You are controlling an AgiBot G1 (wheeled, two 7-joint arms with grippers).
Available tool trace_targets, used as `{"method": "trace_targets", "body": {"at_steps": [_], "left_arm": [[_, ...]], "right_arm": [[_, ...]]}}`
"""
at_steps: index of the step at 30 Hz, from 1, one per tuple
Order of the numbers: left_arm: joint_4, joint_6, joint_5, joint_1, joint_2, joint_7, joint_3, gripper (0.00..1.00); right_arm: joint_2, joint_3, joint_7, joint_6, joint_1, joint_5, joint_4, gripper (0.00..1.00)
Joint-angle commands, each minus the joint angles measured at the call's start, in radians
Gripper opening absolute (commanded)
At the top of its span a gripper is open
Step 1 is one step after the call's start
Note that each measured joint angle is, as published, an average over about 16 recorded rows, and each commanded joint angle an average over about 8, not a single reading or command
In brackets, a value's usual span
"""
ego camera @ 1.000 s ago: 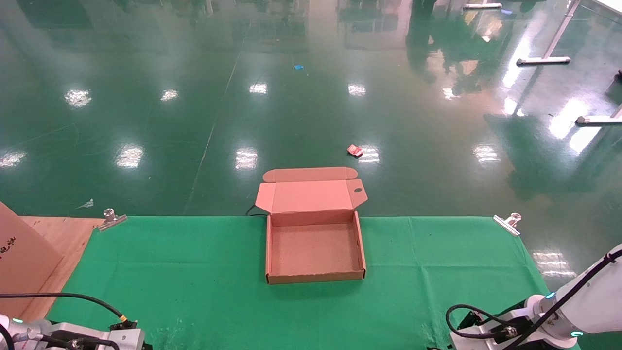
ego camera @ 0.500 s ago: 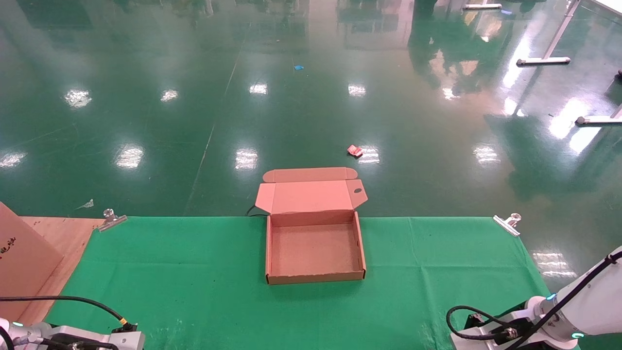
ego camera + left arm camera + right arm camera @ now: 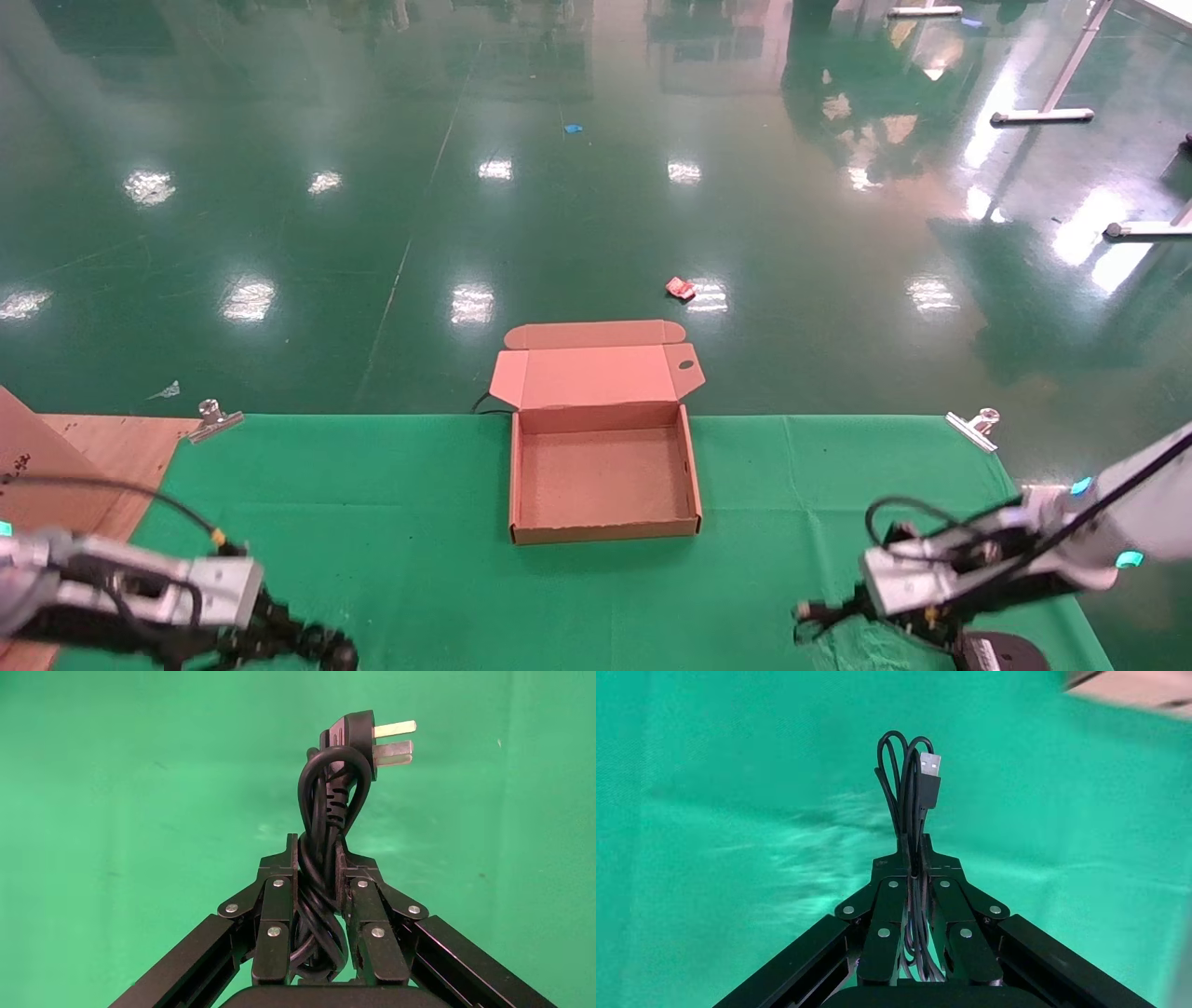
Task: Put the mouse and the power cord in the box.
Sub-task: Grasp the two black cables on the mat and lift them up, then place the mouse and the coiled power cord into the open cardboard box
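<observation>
A: What is held at the left?

B: The power cord is clamped as a bundle of loops between the closed fingers of the left gripper, its plug pointing away from the wrist. In the head view that gripper is seen low at the near left corner of the green tabletop, well apart from the box.

A: And the box itself?

B: It is seen open at the middle of the far edge, the lid flap laid back, and nothing is seen inside.

A: What is seen at the right?

B: The right gripper is closed on the thin cable of the mouse, whose USB plug is seen beyond the fingertips. The black mouse body is seen below that gripper at the near right.

A: So how much is done?

B: Both items are judged grasped; both have yet to be carried to the box and released.
</observation>
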Motion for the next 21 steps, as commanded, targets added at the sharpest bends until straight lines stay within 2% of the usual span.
{"method": "trace_targets", "body": {"at_steps": [1, 6, 11, 16, 21], "left_arm": [[-0.019, 0.027, 0.007, -0.034, -0.001, -0.006, 0.005, 0.00], [-0.128, 0.105, 0.007, -0.121, 0.001, -0.078, 0.008, 0.00], [-0.301, 0.146, -0.025, -0.183, 0.001, -0.201, 0.025, 0.00], [-0.563, 0.151, -0.107, -0.226, -0.028, -0.397, 0.072, 0.00], [-0.820, 0.137, -0.187, -0.282, -0.055, -0.611, 0.117, 0.00]], "right_arm": [[0.007, 0.004, -0.002, -0.022, 0.029, 0.006, 0.006, 0.00], [0.032, 0.017, 0.006, -0.091, 0.117, 0.024, 0.031, 0.00], [0.056, 0.029, 0.027, -0.163, 0.203, 0.041, 0.065, 0.00], [0.066, 0.045, 0.070, -0.217, 0.278, 0.069, 0.105, 0.00], [0.040, 0.051, 0.132, -0.231, 0.335, 0.095, 0.155, 0.00]]}}
